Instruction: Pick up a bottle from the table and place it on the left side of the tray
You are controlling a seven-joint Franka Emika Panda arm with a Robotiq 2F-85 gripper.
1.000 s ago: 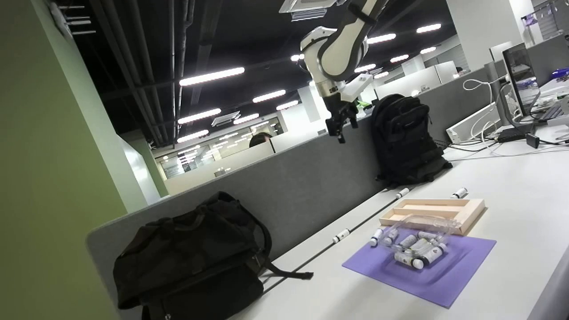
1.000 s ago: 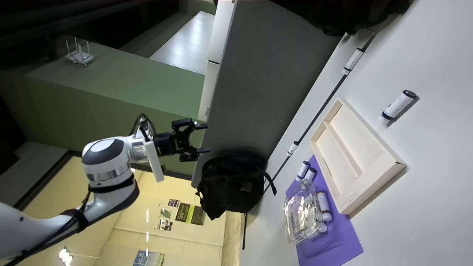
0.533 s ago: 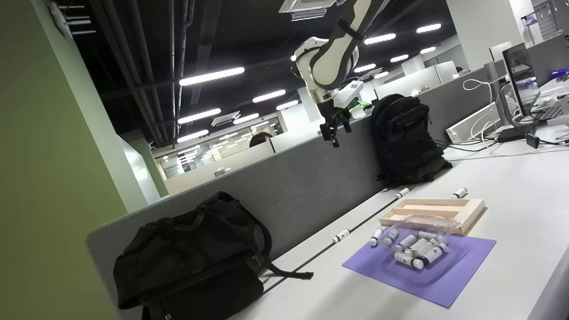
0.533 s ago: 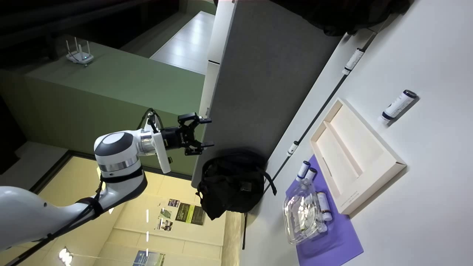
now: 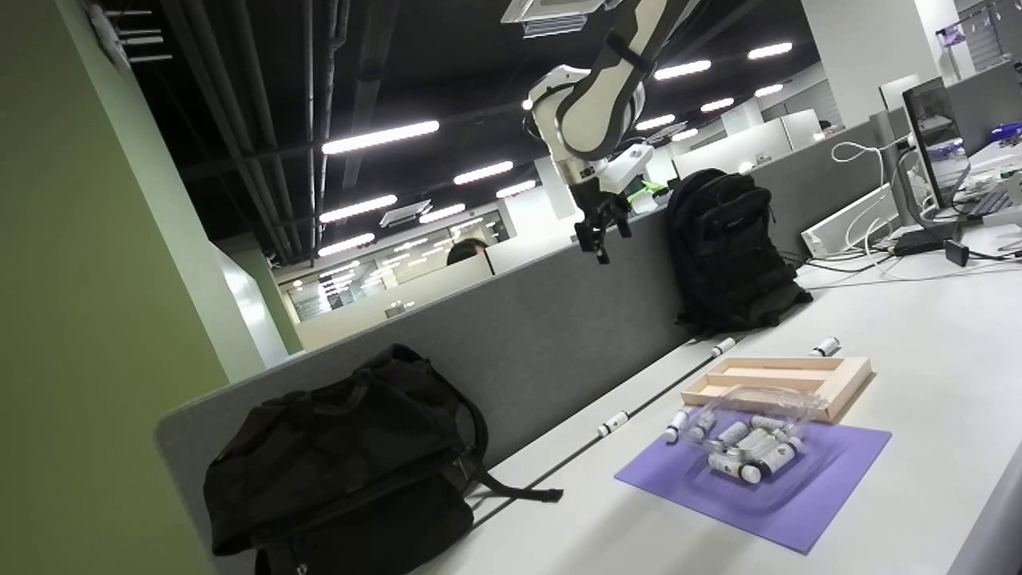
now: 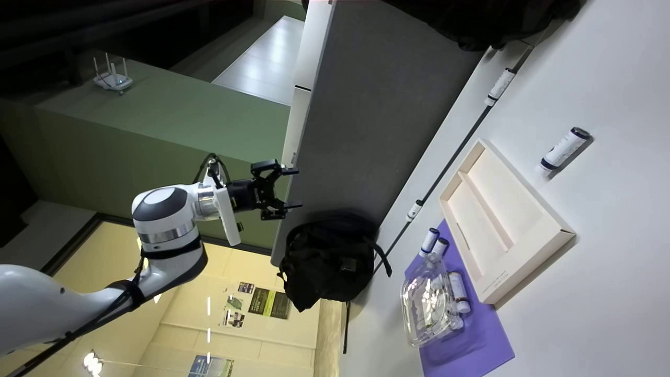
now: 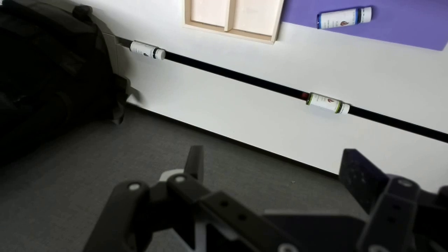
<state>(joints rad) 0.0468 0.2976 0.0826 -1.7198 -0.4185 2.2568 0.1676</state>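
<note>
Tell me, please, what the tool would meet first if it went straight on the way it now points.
The tool would likely meet the table first, near its dark strip, though depth is unclear and the grey partition could come sooner.

In both exterior views, a clear container sits on a purple mat. In an exterior view, a black backpack stands just in front of a grey partition, a dark bag slumps farther along it, a monitor and white cables are to the backpack's right, bright ceiling lights run overhead, and the top of a dark-haired head shows past the partition. A white router with antennas stands out against a green wall, along with several posters, in an exterior view.
</note>
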